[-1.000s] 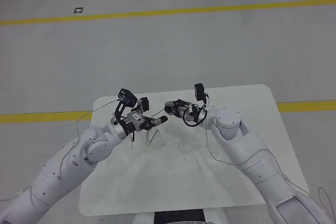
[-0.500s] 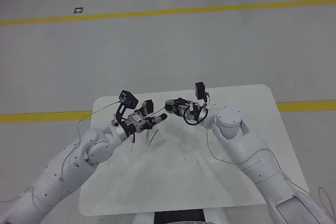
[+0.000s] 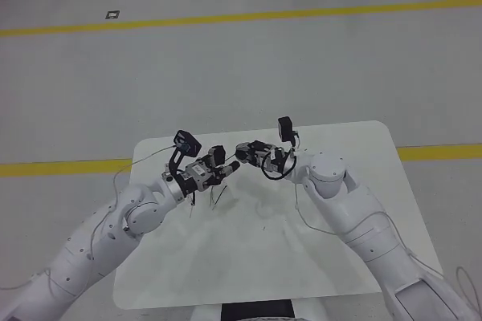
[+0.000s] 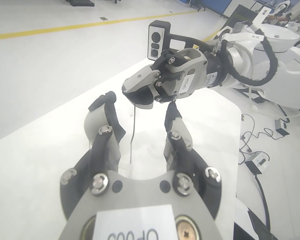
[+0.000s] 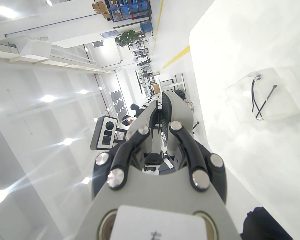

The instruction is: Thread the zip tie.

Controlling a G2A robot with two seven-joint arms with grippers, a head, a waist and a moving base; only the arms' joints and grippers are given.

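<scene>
Zip tie (image 4: pixel 133 133): thin strip, likely light, springy and slippery, sticking out sideways from my right fingers (image 4: pixel 137 81), which are clamping one end above the worktop (image 4: pixel 40 151). My left fingers (image 4: pixel 110 111) are standing apart either side; I am judging the free end the best hold.

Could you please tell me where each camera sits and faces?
Top view: above the arms, looking down at the table; both arms show.
Left wrist view: behind the open left gripper, facing the right gripper holding the zip tie.
Right wrist view: behind its gripper, facing the room.
Shared: top and left wrist show the right gripper.
</scene>
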